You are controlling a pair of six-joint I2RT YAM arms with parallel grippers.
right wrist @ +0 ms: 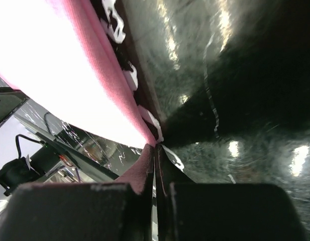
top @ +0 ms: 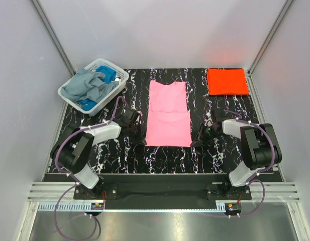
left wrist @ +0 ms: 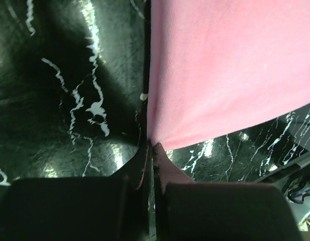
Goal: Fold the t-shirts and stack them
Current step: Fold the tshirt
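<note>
My left claw [left wrist: 151,148] and right claw [right wrist: 156,148] are pinching shut on the hem corners of the soft pink cloth t-shirt [top: 168,114], which is lying flat just right of the white plastic lattice basket [top: 123,76]. I am starting its fold; next, I judge, both corners need lifting evenly.
</note>
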